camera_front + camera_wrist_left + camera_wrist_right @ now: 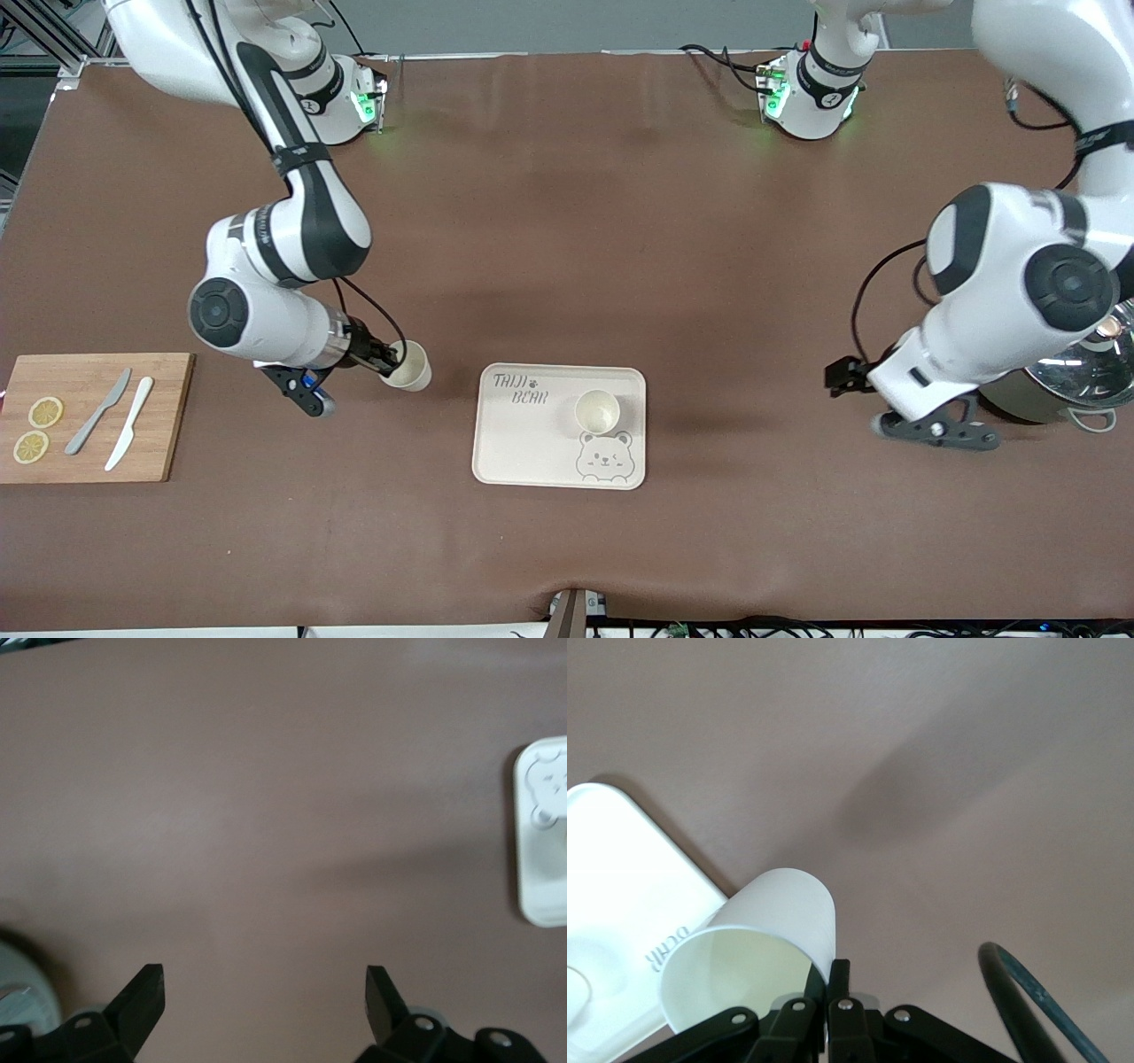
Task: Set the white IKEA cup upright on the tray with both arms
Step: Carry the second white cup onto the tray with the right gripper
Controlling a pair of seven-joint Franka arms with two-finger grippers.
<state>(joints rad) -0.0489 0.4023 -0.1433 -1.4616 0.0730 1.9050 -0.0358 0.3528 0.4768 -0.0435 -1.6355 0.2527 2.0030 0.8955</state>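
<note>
Beside the tray (pixel 505 443), right hand (pixel 387 358) pinches a white cup's (pixel 410 366) rim; left hand (pixel 264 1001) gapes wide, empty.

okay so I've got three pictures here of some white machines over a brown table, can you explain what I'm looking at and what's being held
These are two white robot arms bolted at a brown table. The big picture looks down from across the table; the other two come from cameras on each arm's wrist. The right gripper, shut on the rim of a white cup, holds it tilted beside a cream tray. A second cup stands upright on the tray. The left gripper waits open over bare table, near a metal pot. A wooden board holds two knives and lemon slices.
</note>
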